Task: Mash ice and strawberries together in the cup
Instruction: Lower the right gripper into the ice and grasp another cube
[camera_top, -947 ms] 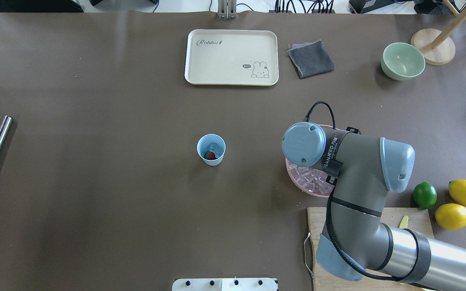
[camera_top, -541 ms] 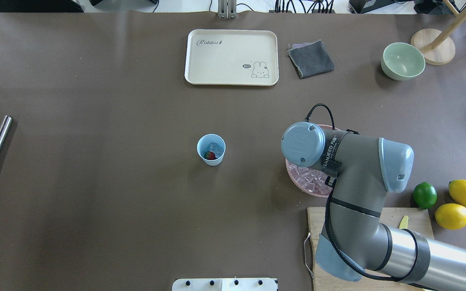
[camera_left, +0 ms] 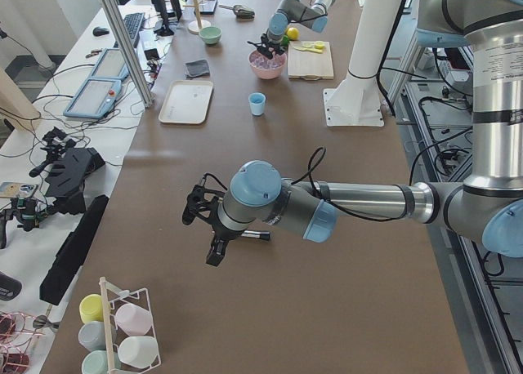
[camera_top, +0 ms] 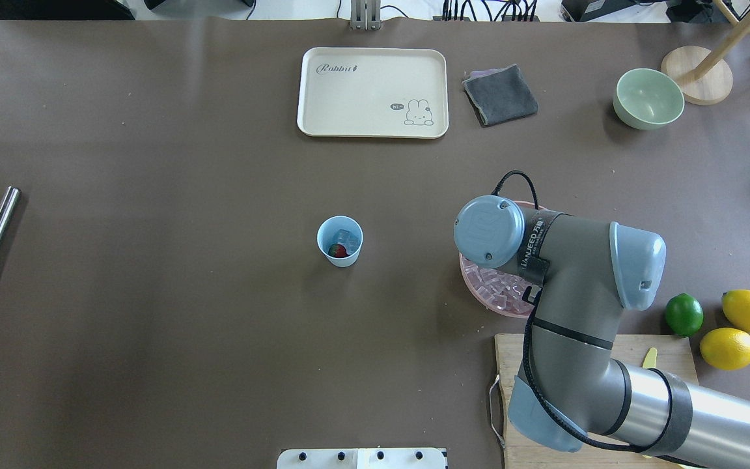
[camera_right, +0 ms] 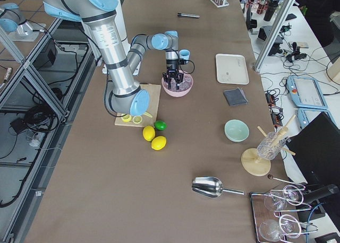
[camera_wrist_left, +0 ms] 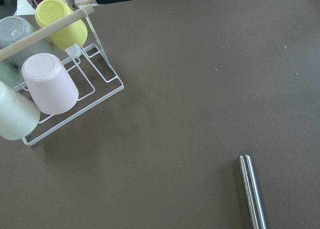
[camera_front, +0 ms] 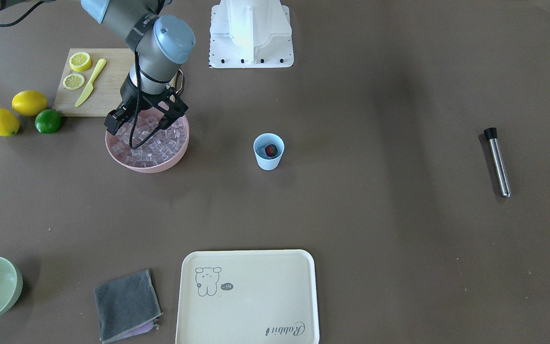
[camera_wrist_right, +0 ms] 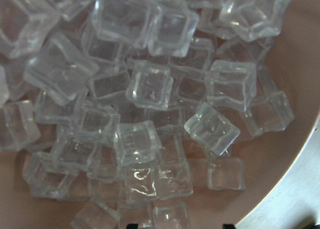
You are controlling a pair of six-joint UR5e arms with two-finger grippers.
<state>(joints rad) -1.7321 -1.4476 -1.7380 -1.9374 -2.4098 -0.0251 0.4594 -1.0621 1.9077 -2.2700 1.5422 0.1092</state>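
Cup [camera_top: 342, 259], just one, holds one strawberry [camera_top: 337, 250] beside ice [camera_top: 347, 236].

Cream rabbit tray [camera_front: 256, 296] lies flat at the operators' edge, with a folded grey cloth [camera_front: 126, 305] just beside it and a pale green bowl [camera_front: 15, 282] out at the corner. Over by the wooden cutting board [camera_front: 108, 91]: two lemon slices [camera_front: 79, 61] and a yellow knife [camera_front: 90, 82] on top, pink bowl [camera_front: 148, 166] at its corner. Two lemons [camera_front: 29, 102] and a lime [camera_front: 47, 121] sit bunched alongside. Steel muddler [camera_front: 497, 161], black-tipped, lies well apart. Nearby, a wire rack [camera_wrist_left: 100, 84] holds upturned cups.
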